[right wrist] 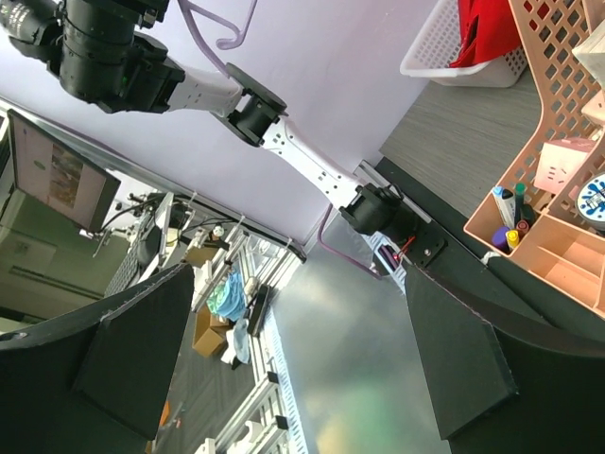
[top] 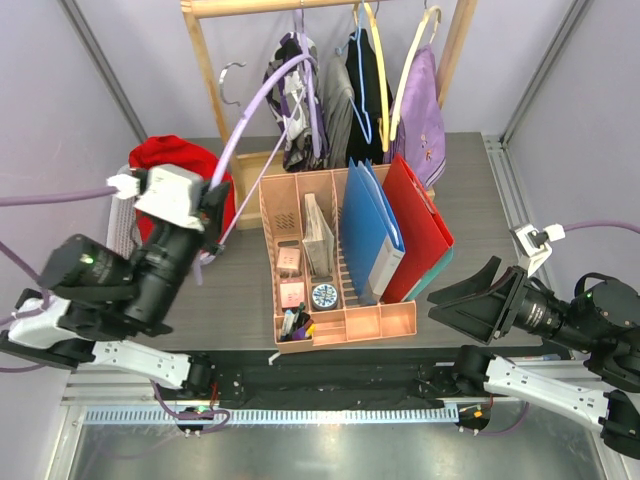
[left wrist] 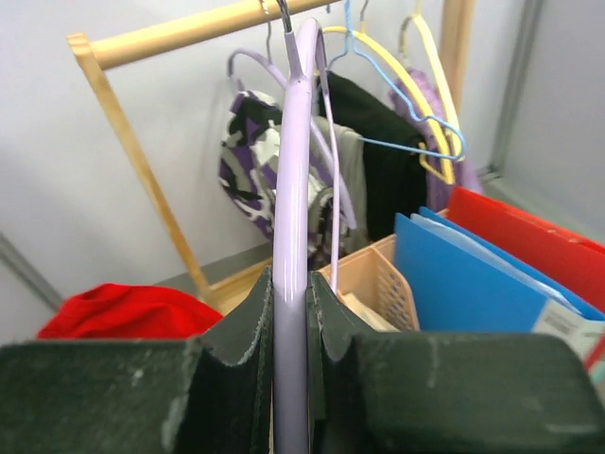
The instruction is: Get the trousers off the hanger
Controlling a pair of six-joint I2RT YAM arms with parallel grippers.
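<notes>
Lifts the left arm [top: 120, 280] up and forward on the left side, wrist angled toward the far end; clamps the left gripper [left wrist: 291, 284] tight on the hanger [left wrist: 291, 180]. Holds the right arm [top: 580, 320] raised at the near right, right gripper [top: 468, 300] pointing left, jaws spread wide apart.

This is looking like a robotics lab, not a home: plain panels [top: 60, 120] and aluminium struts [top: 100, 58] are boxing in the table [top: 240, 300] to either side of the left gripper [left wrist: 288, 312], and a slotted cable duct [top: 330, 413] is running along the edge behind it, by the arms' bases. Ahead of that gripper a wooden rail [top: 250, 7] is carrying clothes as staged props (a pink desk organiser [top: 340, 322] is sitting just to its right). Beyond the right gripper [right wrist: 293, 369], a monitor [right wrist: 57, 175] is glowing beside metal racking [right wrist: 217, 303] that is holding boxes and clutter.
</notes>
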